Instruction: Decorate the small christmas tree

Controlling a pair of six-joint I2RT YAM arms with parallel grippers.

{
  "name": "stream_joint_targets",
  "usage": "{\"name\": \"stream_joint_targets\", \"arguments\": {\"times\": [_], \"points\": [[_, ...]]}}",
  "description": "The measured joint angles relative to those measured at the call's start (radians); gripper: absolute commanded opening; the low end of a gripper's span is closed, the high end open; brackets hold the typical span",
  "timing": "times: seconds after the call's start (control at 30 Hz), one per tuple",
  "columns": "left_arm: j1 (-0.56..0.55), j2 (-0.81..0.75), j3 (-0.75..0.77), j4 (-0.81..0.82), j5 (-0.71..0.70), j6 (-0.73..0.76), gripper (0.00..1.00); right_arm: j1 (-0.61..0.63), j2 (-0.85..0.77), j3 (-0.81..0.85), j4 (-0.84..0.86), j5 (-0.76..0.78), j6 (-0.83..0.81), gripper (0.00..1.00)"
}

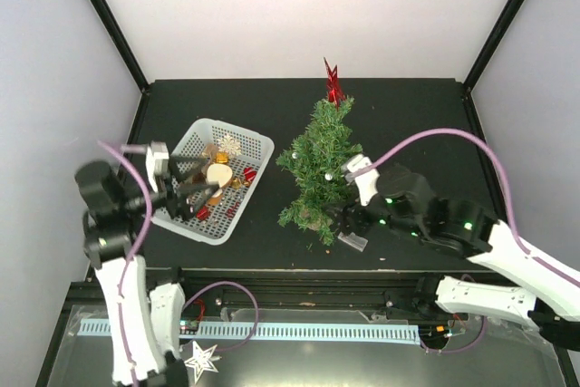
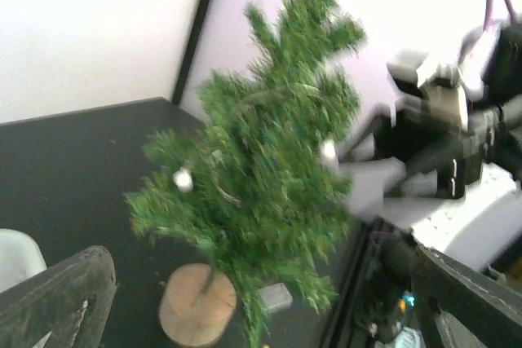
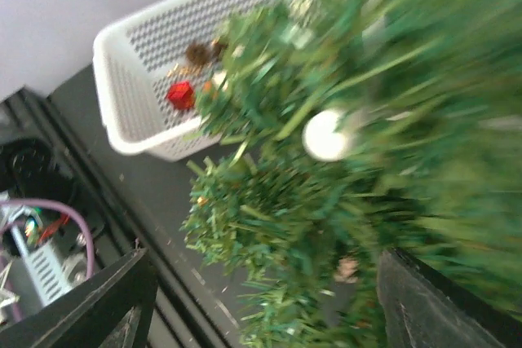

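The small christmas tree [image 1: 317,165] stands upright mid-table on its round tan base [image 2: 197,303], with a red star [image 1: 333,86] at its top and small white balls [image 3: 326,134] on its branches. My right gripper [image 1: 343,222] is open at the tree's lower right side; in the right wrist view its black fingers [image 3: 90,307] stand wide apart with green branches between them [image 3: 269,315]. My left gripper [image 1: 198,183] is open and empty over the white basket [image 1: 249,144]. It faces the tree, which also shows in the left wrist view [image 2: 269,169].
The basket holds several ornaments: a red one [image 1: 246,174], gold ones, a white snowflake [image 1: 230,144] and a tan round piece [image 1: 217,175]. A small grey piece [image 1: 352,241] lies on the black tabletop beside the tree base. White walls with black posts enclose the table.
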Motion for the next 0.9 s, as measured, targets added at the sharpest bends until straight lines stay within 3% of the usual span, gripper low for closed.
{"name": "stream_joint_targets", "arguments": {"times": [0.1, 0.2, 0.33, 0.6, 0.9], "points": [[-0.076, 0.220, 0.296, -0.281, -0.174, 0.272, 0.99, 0.002, 0.036, -0.094, 0.081, -0.090, 0.005, 0.75], [-0.109, 0.386, 0.448, -0.423, -0.391, 0.492, 0.99, 0.015, 0.080, -0.155, 0.142, -0.142, 0.006, 0.74], [-0.110, 0.488, 0.416, -0.460, -0.628, 0.611, 0.99, 0.024, 0.076, -0.200, 0.205, -0.174, 0.006, 0.75], [-0.111, 0.621, 0.301, -0.436, -0.894, 0.768, 0.96, 0.042, -0.012, -0.301, 0.321, -0.273, 0.010, 0.75], [-0.111, 0.858, 0.275, -0.336, -1.114, 0.846, 0.90, 0.268, 0.067, -0.337, 0.464, -0.224, 0.022, 0.76]]}}
